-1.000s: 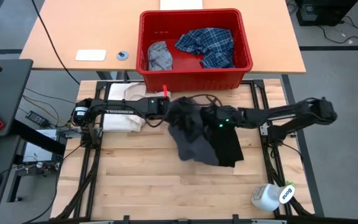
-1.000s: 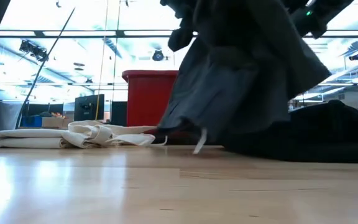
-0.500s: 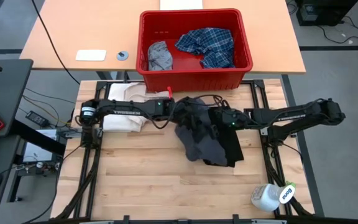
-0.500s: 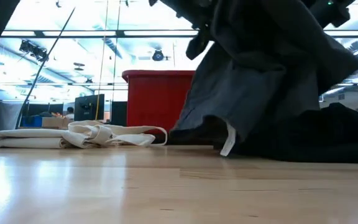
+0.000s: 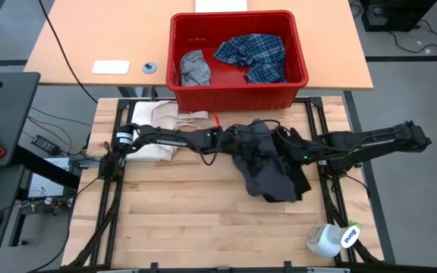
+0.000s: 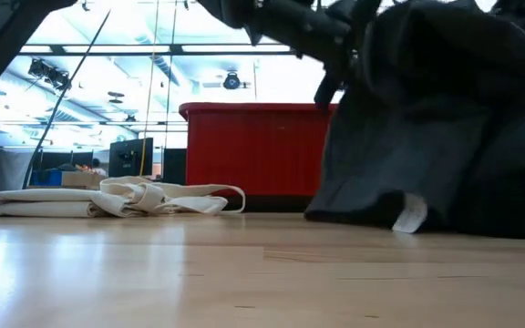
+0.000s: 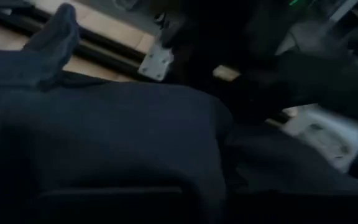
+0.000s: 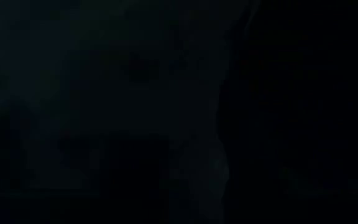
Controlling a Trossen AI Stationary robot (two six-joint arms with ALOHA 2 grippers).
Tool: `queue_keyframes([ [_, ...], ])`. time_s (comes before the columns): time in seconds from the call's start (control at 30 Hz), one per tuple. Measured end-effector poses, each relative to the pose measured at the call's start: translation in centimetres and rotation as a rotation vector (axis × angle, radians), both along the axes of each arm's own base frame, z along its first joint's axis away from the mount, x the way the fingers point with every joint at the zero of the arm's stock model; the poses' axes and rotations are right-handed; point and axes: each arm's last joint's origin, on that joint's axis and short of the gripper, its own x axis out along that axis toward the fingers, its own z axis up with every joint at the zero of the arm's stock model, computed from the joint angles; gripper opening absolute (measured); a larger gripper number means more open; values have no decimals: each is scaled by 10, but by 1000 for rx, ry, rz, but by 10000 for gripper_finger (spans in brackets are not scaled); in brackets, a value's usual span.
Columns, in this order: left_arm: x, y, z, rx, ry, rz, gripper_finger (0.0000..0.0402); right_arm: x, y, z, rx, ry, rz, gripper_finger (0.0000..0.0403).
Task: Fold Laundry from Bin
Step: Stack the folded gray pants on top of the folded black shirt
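Over the middle-right of the wooden bench [image 5: 165, 227], a dark grey garment [image 5: 268, 171] hangs bunched between the two arms, its lower hem dragging on the boards and its black side partly showing. The left pincer [image 5: 230, 139] is clamped tight on the left upper edge of the grey cloth. The right pincer [image 5: 288, 149] is buried in the folds at the right; whether it grips cannot be told.

The cloth is light, limp and shapeless: it sags wherever unsupported and will crumple unless stretched. Holds at two corners of one edge, such as shoulders or hem, would likely let it hang open for laying flat.

Count: one red bin [image 5: 237, 95] at the far edge, holding two pieces, a light grey garment [image 5: 196, 68] and a blue plaid shirt [image 5: 253, 54]; one garment out on the bench; one cream-white cloth [image 5: 158, 121] folded at the far left; one white bottle [image 5: 331, 240] off the near right corner.
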Motion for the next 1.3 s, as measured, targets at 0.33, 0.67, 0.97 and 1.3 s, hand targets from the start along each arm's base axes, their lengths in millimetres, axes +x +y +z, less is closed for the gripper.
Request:
queue_keyframes([
  [0.33,12,1,-37,-15,69,13,25,-32,3,-8,-54,243,-33,171],
  [0.67,18,-6,-28,-12,-62,-13,25,-45,-6,-35,-211,412,-33,169],
  [0.97,21,-12,-37,40,-43,6,55,-42,-11,-37,-194,356,-74,169],
  [1.3,25,-15,-27,3,-161,4,251,-52,-11,-17,-140,311,-36,169],
])
